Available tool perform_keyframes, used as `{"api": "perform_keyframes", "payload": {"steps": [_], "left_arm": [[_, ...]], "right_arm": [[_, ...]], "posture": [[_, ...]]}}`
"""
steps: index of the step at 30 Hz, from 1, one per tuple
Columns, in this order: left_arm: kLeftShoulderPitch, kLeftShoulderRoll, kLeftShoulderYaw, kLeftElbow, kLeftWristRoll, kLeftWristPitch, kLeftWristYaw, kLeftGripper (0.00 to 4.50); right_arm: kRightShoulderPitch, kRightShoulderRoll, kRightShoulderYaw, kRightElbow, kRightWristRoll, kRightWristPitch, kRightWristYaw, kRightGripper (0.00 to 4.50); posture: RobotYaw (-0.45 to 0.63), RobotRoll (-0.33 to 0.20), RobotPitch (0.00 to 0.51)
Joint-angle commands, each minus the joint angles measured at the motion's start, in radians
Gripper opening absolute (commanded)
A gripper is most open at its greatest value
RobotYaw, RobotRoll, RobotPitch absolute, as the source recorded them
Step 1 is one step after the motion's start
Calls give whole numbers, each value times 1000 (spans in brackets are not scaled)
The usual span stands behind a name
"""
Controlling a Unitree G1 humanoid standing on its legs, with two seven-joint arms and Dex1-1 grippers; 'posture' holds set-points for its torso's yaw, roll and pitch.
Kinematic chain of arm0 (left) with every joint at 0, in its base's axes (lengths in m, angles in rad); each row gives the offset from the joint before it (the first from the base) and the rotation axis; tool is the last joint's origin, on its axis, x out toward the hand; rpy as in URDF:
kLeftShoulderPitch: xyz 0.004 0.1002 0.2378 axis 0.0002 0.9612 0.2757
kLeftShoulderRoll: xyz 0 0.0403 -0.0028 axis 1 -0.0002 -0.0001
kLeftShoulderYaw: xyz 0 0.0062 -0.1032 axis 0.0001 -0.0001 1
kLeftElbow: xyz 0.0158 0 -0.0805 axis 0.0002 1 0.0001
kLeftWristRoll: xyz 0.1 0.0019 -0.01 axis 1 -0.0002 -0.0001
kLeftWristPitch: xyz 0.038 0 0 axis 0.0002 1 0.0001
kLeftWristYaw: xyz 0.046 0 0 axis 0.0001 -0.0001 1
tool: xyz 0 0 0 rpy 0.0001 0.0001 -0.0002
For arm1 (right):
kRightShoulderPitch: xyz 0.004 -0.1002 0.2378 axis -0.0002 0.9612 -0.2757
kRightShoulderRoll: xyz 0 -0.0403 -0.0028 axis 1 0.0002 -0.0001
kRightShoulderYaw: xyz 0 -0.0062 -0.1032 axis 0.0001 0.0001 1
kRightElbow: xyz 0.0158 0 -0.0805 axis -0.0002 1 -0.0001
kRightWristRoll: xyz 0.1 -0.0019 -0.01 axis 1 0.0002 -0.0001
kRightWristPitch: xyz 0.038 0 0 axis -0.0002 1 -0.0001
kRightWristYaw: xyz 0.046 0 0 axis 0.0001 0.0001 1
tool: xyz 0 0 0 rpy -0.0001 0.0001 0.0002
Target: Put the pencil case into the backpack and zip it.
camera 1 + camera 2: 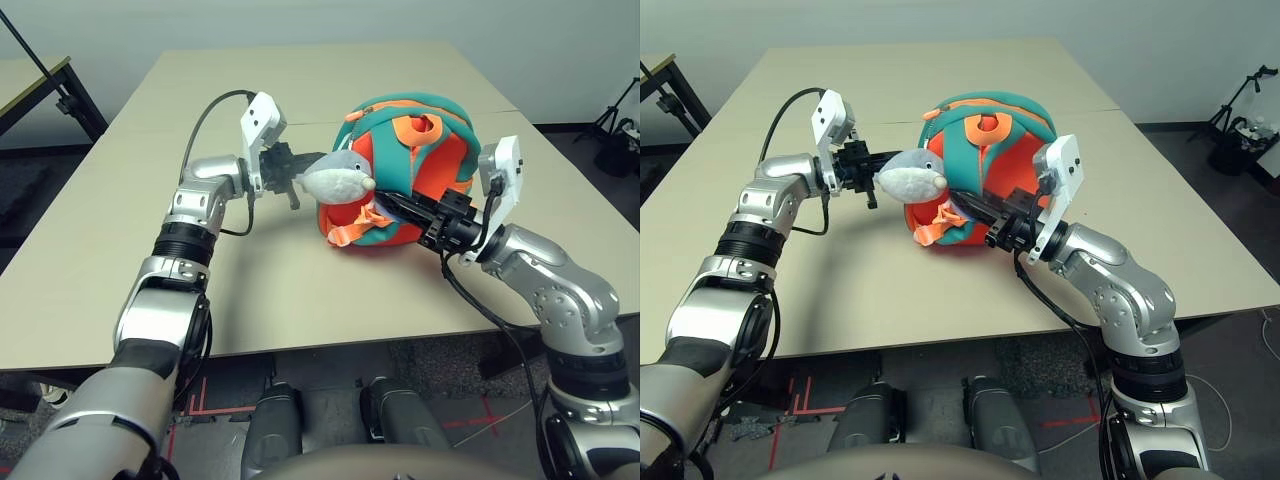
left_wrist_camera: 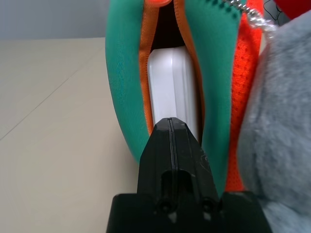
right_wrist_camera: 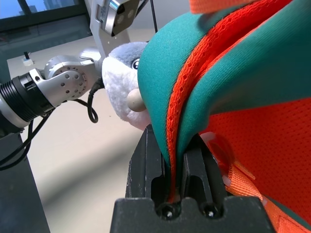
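The orange backpack (image 1: 432,165) with teal trim lies on the table, its grey plush head (image 1: 338,178) pointing right. My left gripper (image 1: 294,192) is shut, behind the plush head at the backpack's left side. In the left wrist view its closed fingertips (image 2: 169,127) sit at the end of the open slit, and the white pencil case (image 2: 172,82) shows inside between the teal lips. My right gripper (image 1: 395,204) comes in from the right, and its fingers (image 3: 146,160) are shut on a fold of the backpack's teal and orange edge (image 3: 175,121).
The beige table (image 1: 110,260) has open room to the left and front of the backpack, with its front edge close to my body. A black stand (image 1: 62,98) is beyond the table's left side. A dark tripod (image 1: 612,128) stands on the floor at the right.
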Motion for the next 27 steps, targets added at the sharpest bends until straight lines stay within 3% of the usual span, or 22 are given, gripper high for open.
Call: {"api": "perform_keyframes", "payload": {"steps": [1,5,9,16,23,27], "left_arm": [[-35,-41,-29,65,43,-40,1,0],[-47,-78,-37,112,77,-91,13,0],[-63,-66,-6,103,63,-84,6,0],[-82,54,104,-52,-37,48,-12,0],[-12,188,157,-320,-129,246,-14,0],[66,275,178,-562,-253,469,-47,980]], "right_arm": [[-7,3,11,-36,18,-9,11,103],[-12,3,15,-35,16,-9,12,103],[-14,1,17,-32,13,-11,14,103],[-25,1,25,-18,8,-15,25,103],[-48,3,37,15,1,-23,47,103],[-63,8,45,40,-8,-32,62,103]], "posture": [[-193,0,13],[-200,0,10],[-199,0,7],[-165,0,3],[-128,0,4],[-108,0,3]]}}
